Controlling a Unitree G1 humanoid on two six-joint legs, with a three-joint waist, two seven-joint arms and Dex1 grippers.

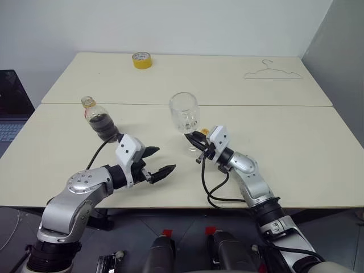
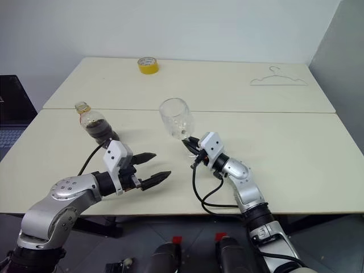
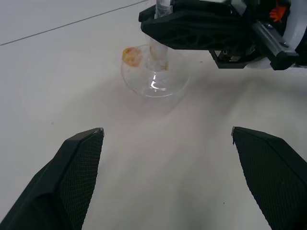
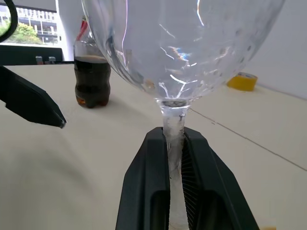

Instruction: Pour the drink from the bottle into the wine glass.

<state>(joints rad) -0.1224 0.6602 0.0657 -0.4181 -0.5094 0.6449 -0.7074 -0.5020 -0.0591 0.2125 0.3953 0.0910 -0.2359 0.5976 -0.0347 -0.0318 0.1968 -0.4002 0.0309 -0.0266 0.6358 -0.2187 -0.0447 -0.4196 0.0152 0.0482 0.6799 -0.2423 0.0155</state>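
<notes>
Currently the right gripper [image 4: 176, 158] clamps the stem of the clear, empty wine glass [image 1: 184, 112] mid-table; left gripper [image 1: 158, 162] gapes wide, empty, near the cola-filled plastic bottle [image 1: 98, 118].

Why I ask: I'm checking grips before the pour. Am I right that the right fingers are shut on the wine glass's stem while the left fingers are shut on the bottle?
Not quite. The left gripper is open and holds nothing; the bottle stands apart on the table, as the left eye view shows. The right gripper is indeed shut on the stem of the wine glass.
</notes>
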